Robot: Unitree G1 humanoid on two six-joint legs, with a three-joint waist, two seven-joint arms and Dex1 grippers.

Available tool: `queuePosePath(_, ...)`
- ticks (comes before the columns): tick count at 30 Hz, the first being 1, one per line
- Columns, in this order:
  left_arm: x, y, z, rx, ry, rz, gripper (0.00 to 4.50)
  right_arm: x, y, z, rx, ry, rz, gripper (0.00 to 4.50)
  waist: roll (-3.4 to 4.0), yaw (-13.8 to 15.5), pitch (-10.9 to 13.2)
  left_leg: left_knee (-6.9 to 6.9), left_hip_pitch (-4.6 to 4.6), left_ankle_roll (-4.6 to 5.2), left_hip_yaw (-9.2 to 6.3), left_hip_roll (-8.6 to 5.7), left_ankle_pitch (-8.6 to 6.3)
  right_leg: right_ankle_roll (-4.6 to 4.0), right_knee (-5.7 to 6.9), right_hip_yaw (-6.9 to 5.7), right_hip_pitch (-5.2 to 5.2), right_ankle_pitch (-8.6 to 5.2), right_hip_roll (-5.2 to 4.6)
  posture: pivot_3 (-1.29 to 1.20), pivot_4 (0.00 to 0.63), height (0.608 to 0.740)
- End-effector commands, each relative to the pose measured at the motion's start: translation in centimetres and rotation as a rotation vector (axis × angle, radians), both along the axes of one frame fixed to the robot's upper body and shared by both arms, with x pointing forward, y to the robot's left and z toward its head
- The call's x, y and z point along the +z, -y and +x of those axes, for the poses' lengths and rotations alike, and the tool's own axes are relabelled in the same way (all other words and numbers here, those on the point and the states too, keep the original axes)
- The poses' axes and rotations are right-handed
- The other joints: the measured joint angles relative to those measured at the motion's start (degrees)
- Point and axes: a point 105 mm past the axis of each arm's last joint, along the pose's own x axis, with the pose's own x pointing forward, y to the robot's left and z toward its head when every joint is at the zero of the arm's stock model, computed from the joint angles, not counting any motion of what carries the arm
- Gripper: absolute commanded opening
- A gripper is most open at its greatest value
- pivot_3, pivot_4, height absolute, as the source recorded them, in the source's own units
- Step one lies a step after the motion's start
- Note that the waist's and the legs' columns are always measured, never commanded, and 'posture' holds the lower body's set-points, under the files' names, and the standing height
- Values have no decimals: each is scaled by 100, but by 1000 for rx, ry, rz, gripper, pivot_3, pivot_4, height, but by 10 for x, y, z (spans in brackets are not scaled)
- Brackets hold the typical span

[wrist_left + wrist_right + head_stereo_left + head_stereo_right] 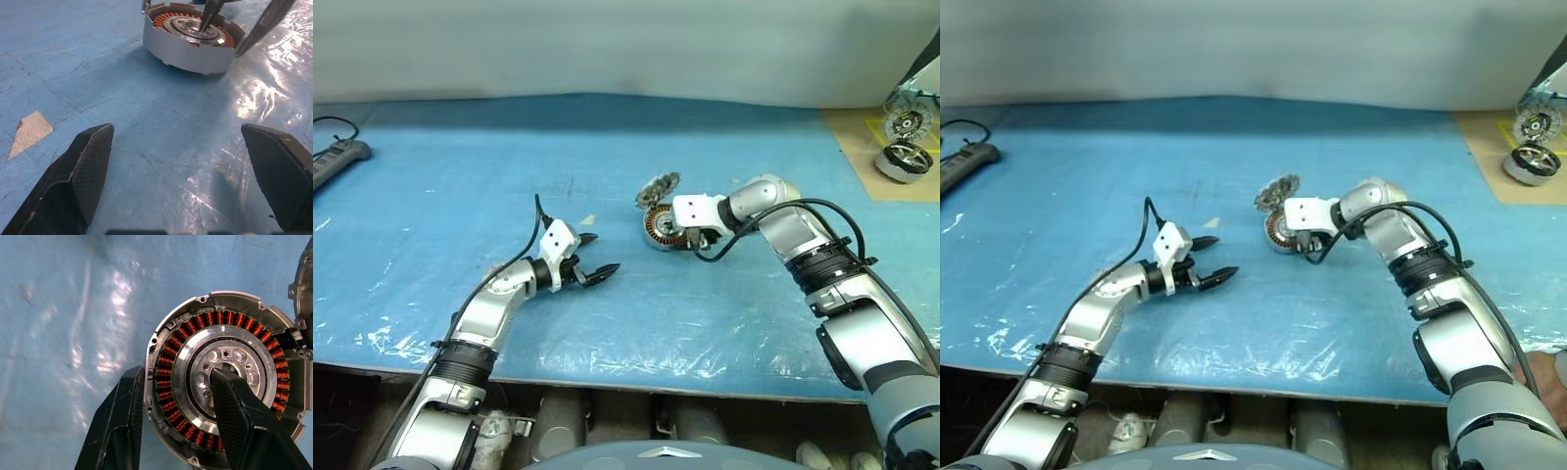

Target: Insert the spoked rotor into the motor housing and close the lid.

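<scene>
Nearest the robot, the left gripper (590,258) hovered just above the blue surface (460,176) with its two black fingers spread wide and nothing between them, pointing roughly toward the motor housing (220,382). A small pale scrap (30,130) lay on the surface just beside one of those fingers. A bit further out, the housing was held tilted just off the blue sheet, copper windings ringed around its silver hub, open side up. The right gripper (183,418) came down on it from above, one finger (117,426) outside the grey rim and the other planted in the hub area, so it straddled the housing wall; the fingers were part closed, pinching the rim. Just behind the housing, nearly touching it, the lid (658,187) lay tilted on the surface. Way off at the far left edge sat a power strip (335,162) with its cable, and at the far right corner a chrome-rimmed black motor (903,162) rested on a brown board (862,147), well apart from everything else.
</scene>
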Motion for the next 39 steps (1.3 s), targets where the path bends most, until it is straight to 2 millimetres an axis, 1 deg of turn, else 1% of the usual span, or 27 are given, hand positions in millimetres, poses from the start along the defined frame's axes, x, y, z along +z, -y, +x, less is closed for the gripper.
queuePosePath(1,11,6,-1,-22,46,-10,4500,18,-18,-23,-14,-63,84,1737,0,7,0,-1,-6,0,0,0,0,0,0,0,-5,0,0,0,150,740)
queuePosePath(4,11,9,-1,-27,44,-16,4500,27,-26,-41,-28,-99,123,1737,1,22,1,-7,-11,0,0,0,0,-1,-1,0,-12,-1,0,0,150,740)
queuePosePath(6,11,10,-3,-36,36,-20,4500,35,-30,-48,-50,-106,148,1737,1,25,2,-9,-12,-1,0,0,0,-1,-2,0,-14,-1,0,0,150,740)
queuePosePath(9,7,10,-4,-44,22,-11,4500,41,-34,-63,-93,-203,179,1737,1,31,2,-11,-6,-5,0,0,2,-1,-2,1,-11,-1,0,0,150,740)
queuePosePath(10,6,9,-5,-47,18,-9,4500,40,-33,-66,-116,-239,174,1737,1,34,2,-13,-5,-7,0,-1,2,-1,-3,2,-10,-1,0,0,150,740)
queuePosePath(11,6,10,-5,-52,16,-7,4500,36,-31,-68,-147,-286,170,1737,1,36,2,-14,-4,-9,0,-1,2,-1,-3,2,-10,-1,0,0,150,740)
queuePosePath(12,5,11,-5,-59,15,-4,4500,27,-30,-69,-188,-330,159,1737,1,38,2,-16,-4,-10,0,-1,3,-1,-4,3,-10,-1,0,0,150,740)
queuePosePath(15,6,15,-3,-67,19,-6,4500,-2,-27,-59,-298,-347,88,1737,1,36,2,-18,2,-16,0,-2,3,-1,-6,4,-6,-1,0,0,150,740)
queuePosePath(17,8,16,-2,-71,20,-8,4500,-11,-29,-52,-361,-354,79,1737,-1,10,2,-25,10,-36,0,-3,1,-1,-6,7,-4,-1,0,0,150,740)
queuePosePath(19,8,16,-2,-75,21,-6,4500,-16,-30,-44,-435,-356,72,1737,-4,-6,3,-42,50,-50,0,-4,6,-1,-10,11,26,-1,1,0,150,740)
queuePosePath(22,7,14,-3,-76,19,-2,4500,-22,-33,-42,-496,-390,62,1737,-9,6,4,-81,125,-84,0,-8,26,-2,-21,14,79,-5,1,0,150,740)
queuePosePath(23,7,13,-4,-75,18,-1,4500,-24,-33,-43,-499,-393,50,1737,-12,21,6,-91,149,-92,-1,-8,30,10,-24,14,101,-12,1,0,150,740)
queuePosePath(24,7,12,-4,-72,17,0,4500,-26,-34,-45,-503,-398,42,1737,-13,34,7,-103,181,-97,-1,-8,33,40,-35,14,132,-29,1,0,150,740)
queuePosePath(26,6,12,-5,-69,16,1,4500,-33,-32,-48,-509,-408,20,1737,-22,43,5,-156,238,-107,-1,-12,38,43,-93,12,184,-30,1,0,150,740)
queuePosePath(28,7,12,-6,-68,17,0,4500,-39,-28,-47,-493,-363,-19,1737,-33,57,2,-216,266,-133,-1,-19,54,44,-154,11,212,-30,1,0,150,740)
queuePosePath(30,7,13,-6,-66,18,-4,4500,-38,-29,-42,-480,-317,-9,1737,-45,60,-5,-224,293,-134,0,-19,55,44,-175,11,239,-30,1,0,150,740)
queuePosePath(32,7,12,-5,-61,22,-2,4500,-33,-32,-39,-513,-347,40,2400,-49,59,-6,-226,294,-134,0,-19,55,45,-186,11,241,-30,1,0,150,740)
queuePosePath(33,8,12,-5,-60,21,-5,4500,-33,-31,-39,-509,-343,24,2625,-45,58,-3,-226,289,-134,0,-20,55,44,-187,11,236,-29,1,0,150,740)
queuePosePath(34,8,12,-5,-59,21,-7,4500,-32,-30,-39,-514,-355,19,2963,-42,66,-3,-226,279,-134,1,-21,55,44,-186,12,228,-29,1,0,150,740)
queuePosePath(35,8,12,-5,-59,20,-8,4500,-27,-31,-39,-523,-383,51,3246,-45,97,-4,-231,276,-134,5,-24,55,42,-186,14,225,-27,1,0,150,740)
queuePosePath(38,8,13,-5,-59,21,-8,4500,-13,-31,-36,-547,-439,128,3246,-46,163,-5,-246,278,-132,7,-25,55,1,-181,13,226,-2,1,0,150,740)
queuePosePath(39,8,13,-5,-57,21,-10,4500,-4,-33,-36,-537,-450,164,3246,-46,173,-5,-256,274,-131,7,-27,55,-6,-182,13,221,1,1,0,150,740)
